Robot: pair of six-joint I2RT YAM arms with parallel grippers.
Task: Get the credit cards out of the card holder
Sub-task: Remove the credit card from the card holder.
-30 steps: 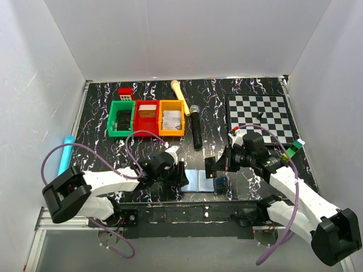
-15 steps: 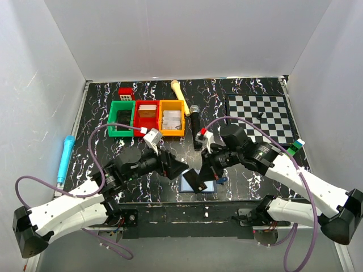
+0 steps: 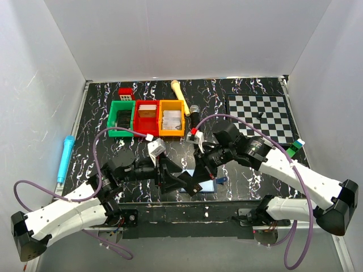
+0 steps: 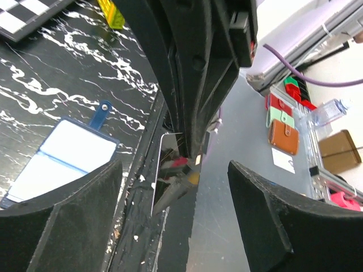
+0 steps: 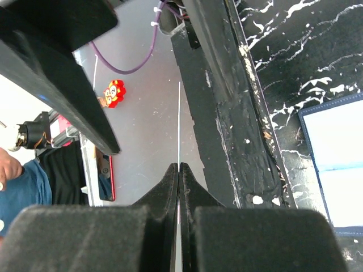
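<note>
Navy card holder (image 4: 59, 161) lies unfolded; right jaws pinch thin credit card (image 5: 179, 113) edge-on; left jaws spread wide.

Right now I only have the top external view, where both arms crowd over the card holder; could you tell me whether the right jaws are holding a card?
Observer: Yes; the right wrist view shows the right gripper with its jaws shut on a credit card, seen edge-on as a thin line.
Operator: Thank you. Are the left jaws on it too?
Observer: No; in the left wrist view the left gripper has its jaws open, one on either side of that card, not touching it.
</note>
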